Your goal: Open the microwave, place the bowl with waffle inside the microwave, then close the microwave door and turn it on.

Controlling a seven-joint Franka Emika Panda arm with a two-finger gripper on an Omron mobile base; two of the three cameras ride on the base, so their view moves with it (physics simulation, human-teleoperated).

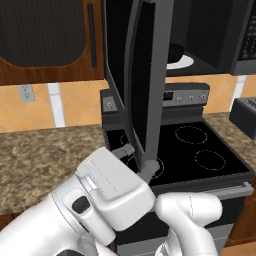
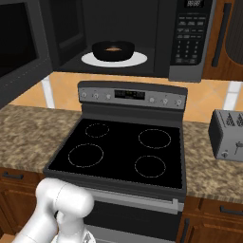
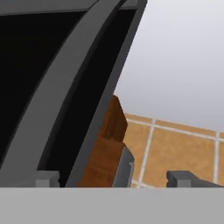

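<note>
1. The gripper [image 3: 113,177] stands spread wide with nothing between its tips; in the hand view one tip shows at each side of the bottom edge, well apart. It sits at the lower edge of the microwave door [image 1: 145,85], just beside the foot of the bar handle [image 1: 156,100].
2. That door, closest to the gripper, is a wide, rigid slab of glossy black glass in a dull grey frame. I judge it stiff and hinged, light to swing; the long vertical bar or the free edge is the place to push, flat-on, since the smooth glass would slip.
3. Below and beyond the gripper lies the stove [image 2: 118,152], a flat black glass top with four thin ring marks, between speckled granite counters [image 1: 45,150].
4. Farther, above the gripper, the microwave [image 2: 118,33] gapes open. The bowl [image 2: 113,50], small, shallow, hard and black, rests on a white round plate [image 2: 137,59] inside, the golden waffle [image 2: 113,48] in it.
5. Farthest right, the button panel [image 2: 188,35].
</note>
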